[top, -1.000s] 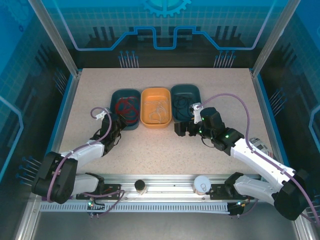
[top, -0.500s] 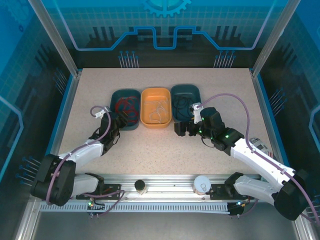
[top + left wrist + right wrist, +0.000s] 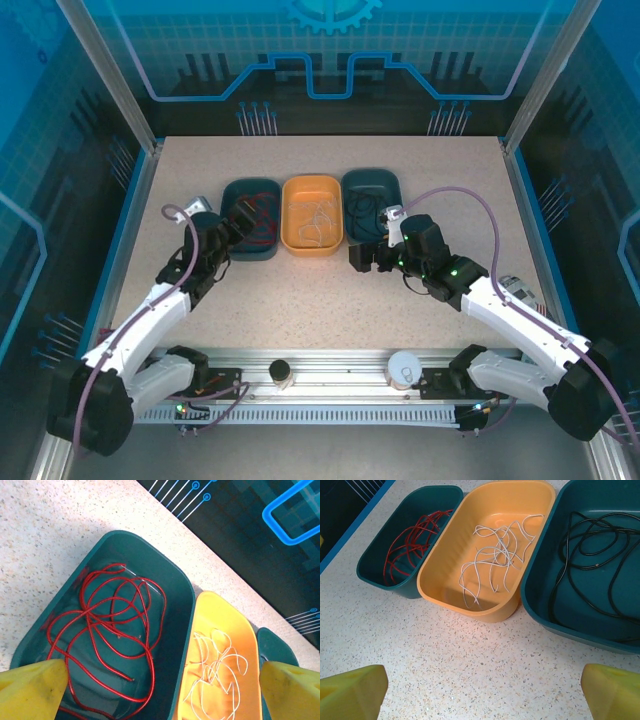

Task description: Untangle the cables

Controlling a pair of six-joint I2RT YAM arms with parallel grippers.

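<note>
While both arms reach toward a row of three tubs, the left gripper (image 3: 233, 230) is spread wide with nothing between its yellow fingers (image 3: 32, 686), which sit at opposite lower corners of the left wrist view. Directly ahead of that gripper, and nearer its left finger, the red cables (image 3: 110, 625) lie in loose overlapping loops on the floor of a dark green tub (image 3: 390, 586). Just beside it, toward the gripper's right finger, an orange tub (image 3: 447, 550) holds the whitish cables (image 3: 495, 555), a small heap of thin curled strands.

The right gripper (image 3: 365, 260) also stands wide apart and empty, poised over the speckled table (image 3: 470, 670) just short of the tubs. Ahead of it and toward its right finger, the black cables (image 3: 592, 562) curl in broad loops inside a second dark green tub (image 3: 580, 636). The orange tub sits straight ahead of this gripper, and the tub of red cables lies farther off to its left.

Each colour keeps to its own tub; the three tubs stand side by side, their walls touching or very nearly so. From above, the left gripper is at the near left rim of the red cables' tub.
</note>
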